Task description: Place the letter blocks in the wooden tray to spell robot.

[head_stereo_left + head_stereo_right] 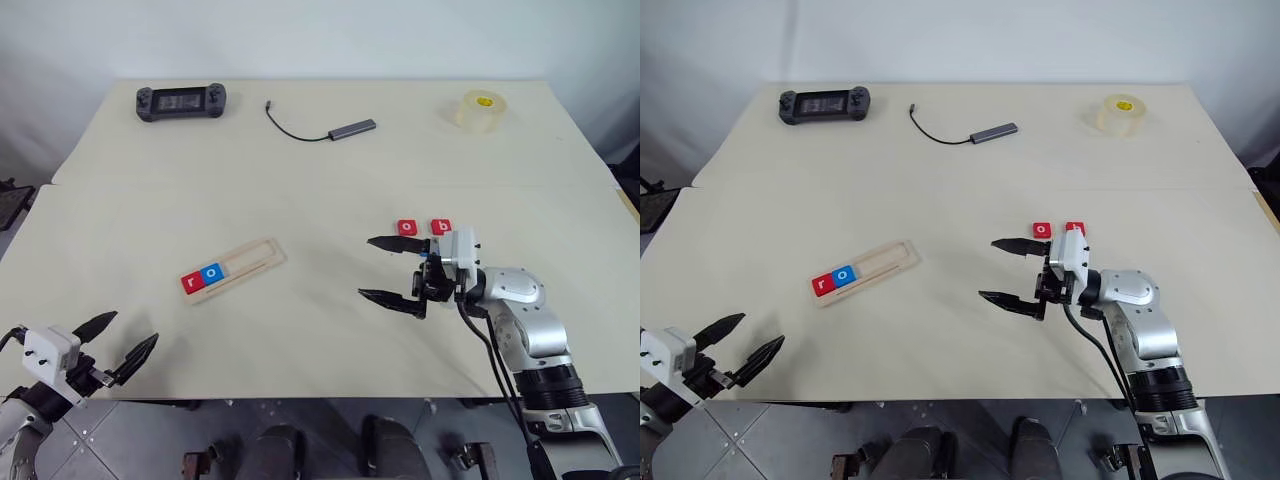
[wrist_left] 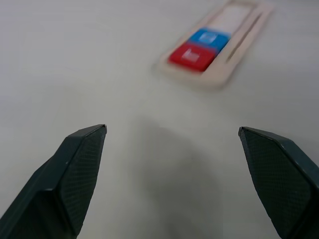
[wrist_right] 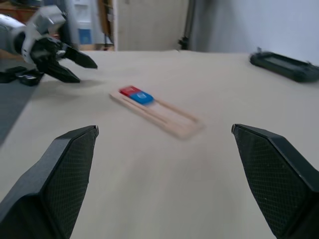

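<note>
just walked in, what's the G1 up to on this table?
It is spelling "robot" with letter blocks in the wooden tray. A red r and a blue o already sit at one end of the tray. A red o and a red b lie loose on the table. The right gripper, open and empty, hovers beside them. The left gripper is open and empty at the table's near edge.

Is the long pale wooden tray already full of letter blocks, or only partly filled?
Partly filled. The long pale wooden tray holds only a red r block and a blue o block at one end.
</note>
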Available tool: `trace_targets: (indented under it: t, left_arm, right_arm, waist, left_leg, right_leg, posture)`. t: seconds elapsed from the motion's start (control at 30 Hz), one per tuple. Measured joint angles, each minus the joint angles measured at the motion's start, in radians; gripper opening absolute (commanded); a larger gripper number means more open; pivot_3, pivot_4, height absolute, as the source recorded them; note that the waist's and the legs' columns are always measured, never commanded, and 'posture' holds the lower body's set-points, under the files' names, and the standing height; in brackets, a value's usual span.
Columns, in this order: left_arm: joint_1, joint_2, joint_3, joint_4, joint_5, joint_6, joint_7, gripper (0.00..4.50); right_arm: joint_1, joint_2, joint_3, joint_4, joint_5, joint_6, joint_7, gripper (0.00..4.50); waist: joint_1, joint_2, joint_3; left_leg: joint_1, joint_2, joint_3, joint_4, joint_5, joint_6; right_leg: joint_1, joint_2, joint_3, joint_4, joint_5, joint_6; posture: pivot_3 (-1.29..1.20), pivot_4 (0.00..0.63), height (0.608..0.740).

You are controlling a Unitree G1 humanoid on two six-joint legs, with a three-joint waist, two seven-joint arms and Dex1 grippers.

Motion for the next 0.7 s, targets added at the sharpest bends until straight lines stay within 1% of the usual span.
trace_targets:
  t: [0.07,0.2,0.3,0.4,0.57,0.63,0.7]
  left_arm:
    - [-0.041,0.017,-0.013,0.019,-0.002,0.0,-0.02,4.5]
    - [-0.159,0.079,-0.067,0.056,-0.002,0.013,-0.084,4.5]
    - [-0.306,0.163,-0.138,0.176,0.022,0.013,-0.163,4.5]
    - [-0.417,0.215,-0.201,0.298,0.055,0.001,-0.243,4.5]
    - [-0.577,0.237,-0.313,0.497,0.119,-0.029,-0.359,4.5]
    - [-0.64,0.238,-0.338,0.586,0.144,-0.065,-0.387,4.5]
    - [-0.679,0.238,-0.355,0.633,0.156,-0.089,-0.403,4.5]
  right_arm:
    - [-0.002,0.0,0.003,-0.012,0.0,0.009,-0.008,4.49]
    - [0.002,-0.001,0.001,-0.021,0.0,0.028,-0.024,4.49]
    - [0.009,-0.012,0.0,-0.036,0.0,0.035,-0.03,4.49]
    - [0.011,-0.019,-0.004,-0.05,-0.001,0.045,-0.043,4.49]
    - [0.017,-0.032,-0.011,-0.065,-0.001,0.055,-0.065,4.49]
    - [0.023,-0.041,-0.017,-0.073,-0.001,0.057,-0.075,4.49]
    - [0.033,-0.046,-0.022,-0.088,0.0,0.065,-0.085,4.49]
  waist:
    - [0.008,0.0,0.0]
    - [0.004,0.0,0.0]
    - [-0.002,0.0,0.0]
    - [-0.017,0.0,0.0]
    - [-0.028,0.0,0.0]
    - [-0.027,-0.001,0.0]
    - [-0.025,-0.001,0.0]
  left_leg:
    - [0.0,-0.001,0.0,0.001,0.0,0.0]
    - [0.0,-0.001,0.0,0.001,0.0,0.0]
    - [0.0,-0.001,0.001,0.0,0.0,0.0]
    - [0.0,-0.002,0.002,-0.002,0.0,0.0]
    - [0.0,-0.001,0.005,-0.003,0.0,0.0]
    - [0.0,-0.001,0.005,-0.003,0.0,0.001]
    - [0.0,-0.001,0.006,-0.002,0.0,0.001]
  right_leg:
    - [0.0,0.0,0.0,0.0,0.0,0.0]
    - [0.0,0.0,0.0,0.004,0.0,0.0]
    - [-0.003,0.001,0.001,0.006,0.0,0.0]
    - [-0.004,0.001,0.001,0.007,0.0,0.0]
    - [-0.007,0.001,-0.001,0.009,0.0,0.0]
    - [-0.007,0.001,-0.001,0.009,0.0,0.0]
    - [-0.007,0.0,-0.001,0.009,0.0,0.0]
  posture:
    - [0.0,0.15,0.74]
    - [0.0,0.15,0.74]
    - [0.0,0.15,0.74]
    - [0.0,0.15,0.74]
    - [0.0,0.15,0.74]
    - [0.0,0.15,0.74]
    - [0.0,0.15,0.74]
